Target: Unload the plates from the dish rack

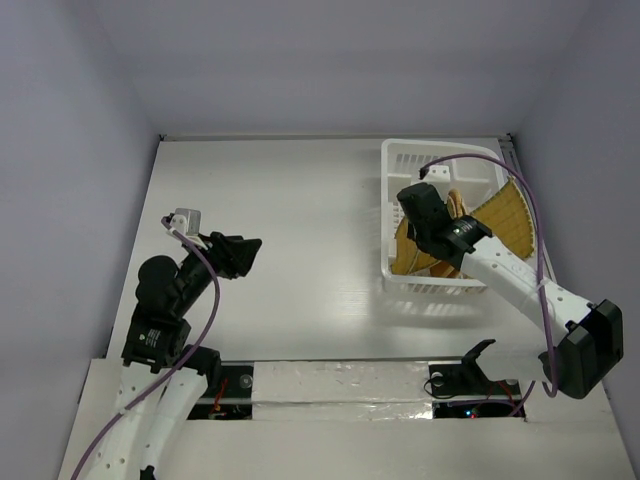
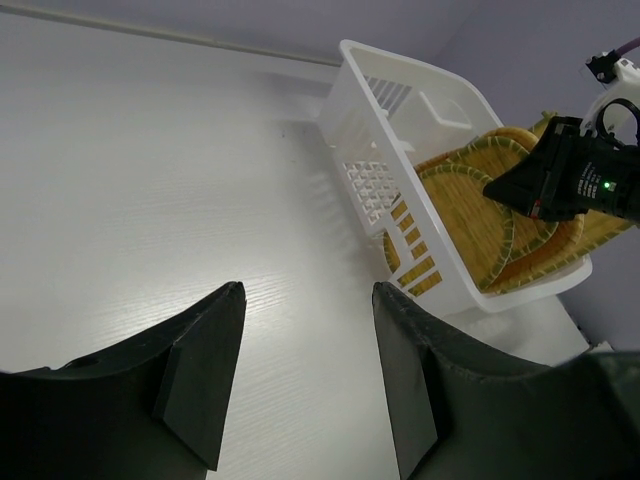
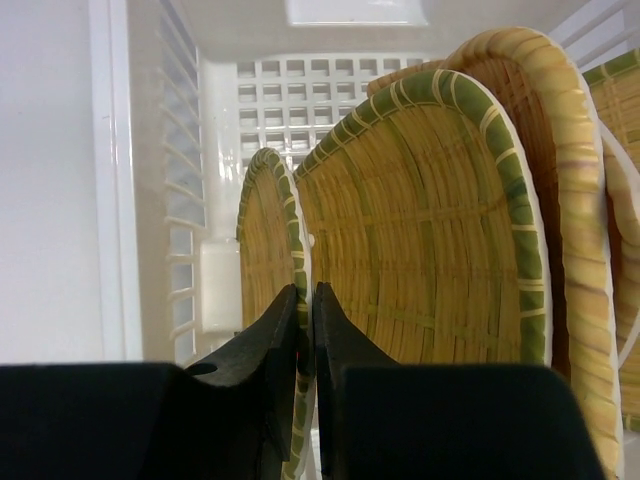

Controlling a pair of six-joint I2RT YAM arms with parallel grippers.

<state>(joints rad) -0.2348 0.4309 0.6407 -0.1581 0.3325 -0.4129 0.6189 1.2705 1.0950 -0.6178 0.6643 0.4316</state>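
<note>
At the far right of the table (image 1: 300, 200) sits the white dish rack (image 1: 392, 200), its slotted walls and grid floor plain in both wrist views, its longer side seemingly running away from the arms. Inside it the plates (image 1: 505, 215) stand on edge, packed close one behind another and leaning a little, rims up and woven faces turned sideways across the rack – none lies flat. From the right wrist at least three show: the smallest plate (image 3: 262, 250) nearest the rack's slotted wall (image 3: 180, 250), a larger one (image 3: 430, 230) just beside it, and another (image 3: 545, 150) behind that, with a further rim at the picture's edge. The right gripper (image 3: 303, 295) is down inside the rack, its fingers drawn almost together with only a thin slit between them, and the green-edged rim of the smallest plate runs into that slit – pinched there. The left gripper (image 2: 308, 300) hangs over bare table well apart from the rack, fingers spread wide, holding nothing.
</note>
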